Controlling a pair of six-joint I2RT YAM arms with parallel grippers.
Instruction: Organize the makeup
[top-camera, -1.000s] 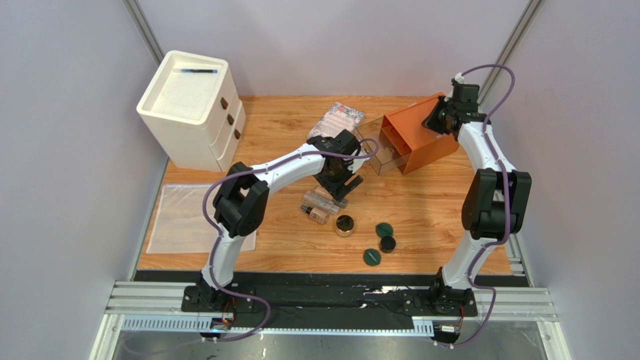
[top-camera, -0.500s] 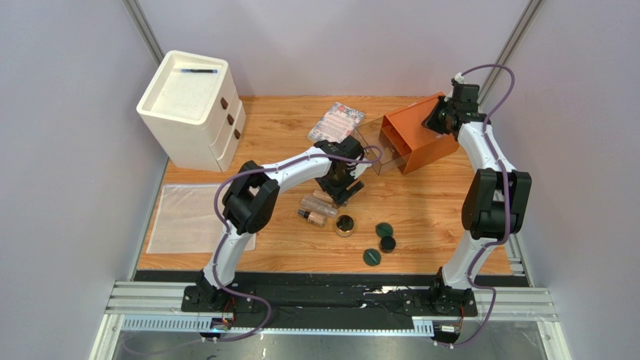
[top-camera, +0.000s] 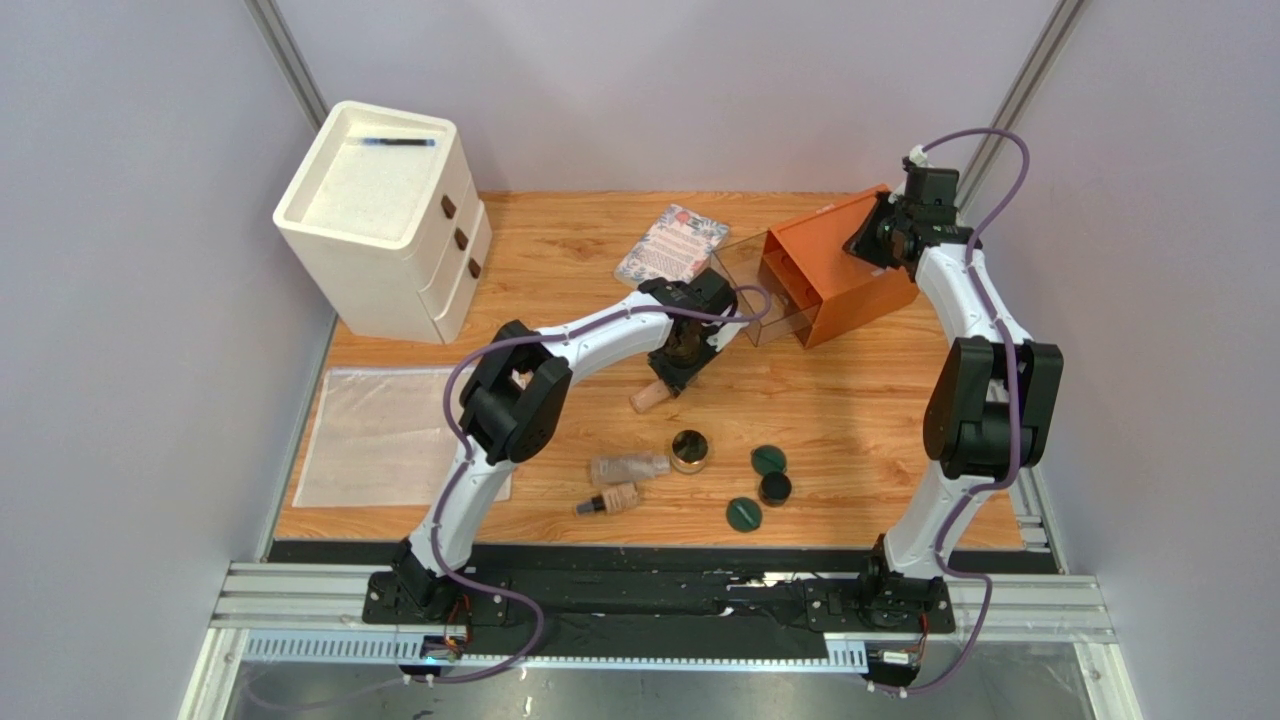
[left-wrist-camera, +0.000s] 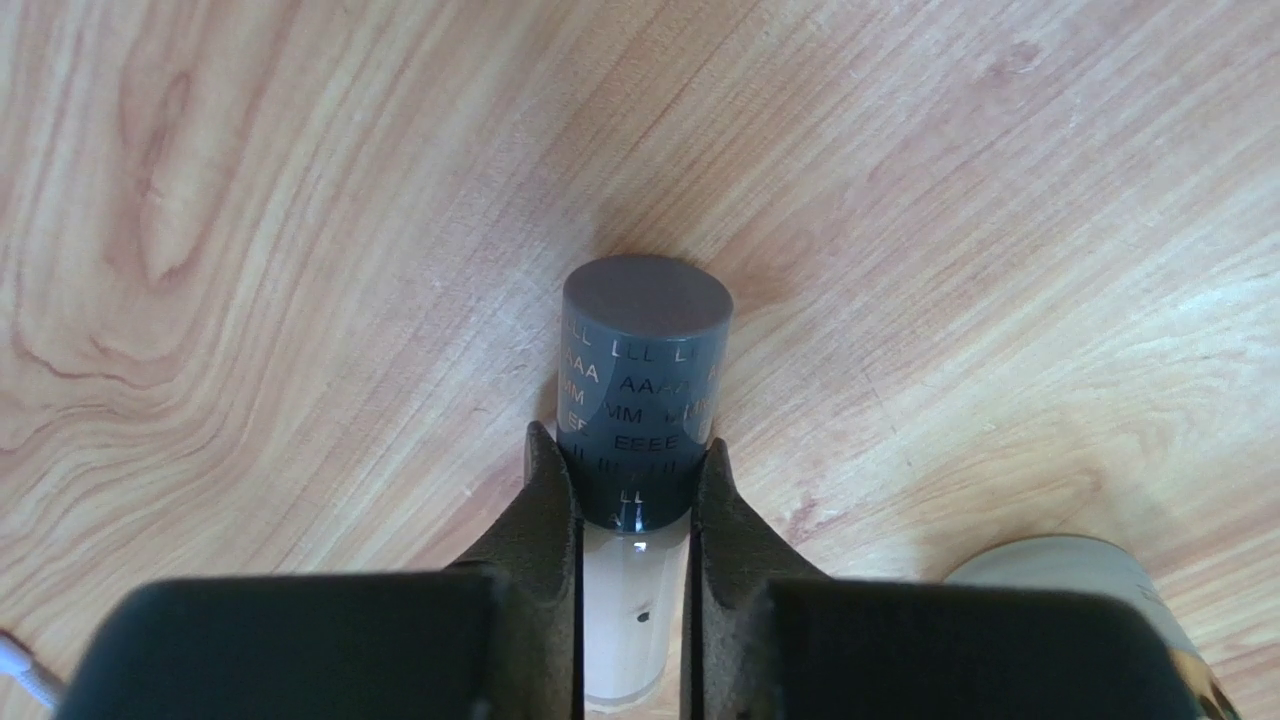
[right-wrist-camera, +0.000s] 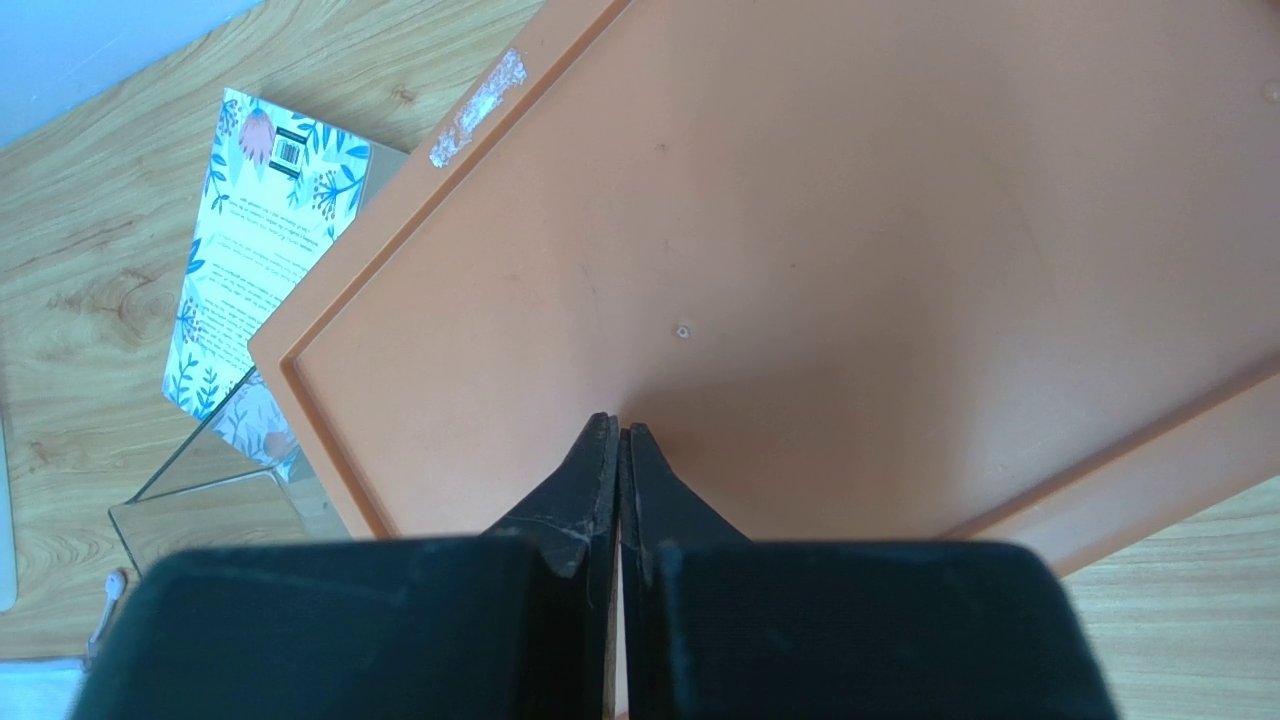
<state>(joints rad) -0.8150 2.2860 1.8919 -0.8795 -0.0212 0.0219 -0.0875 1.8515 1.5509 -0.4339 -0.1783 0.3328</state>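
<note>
Left gripper (left-wrist-camera: 631, 459) pinches 1 tube (left-wrist-camera: 643, 360), dark cap end facing the wrist camera, pinkish body tilting away from orange box (top-camera: 834, 285).

tubes (top-camera: 628, 468): 3 | green discs (top-camera: 769, 459): 2 | compact (top-camera: 690, 449): 1 | black jar (top-camera: 775, 488): 1

The tube (left-wrist-camera: 643, 393) vanishes at its clear lower end between the fingers (left-wrist-camera: 550, 510). Right of the tube, a pale round thing (left-wrist-camera: 1074, 588) is cut by the edge, its kind unclear. From above, the left gripper (top-camera: 679, 363) hides one end of it.
</note>
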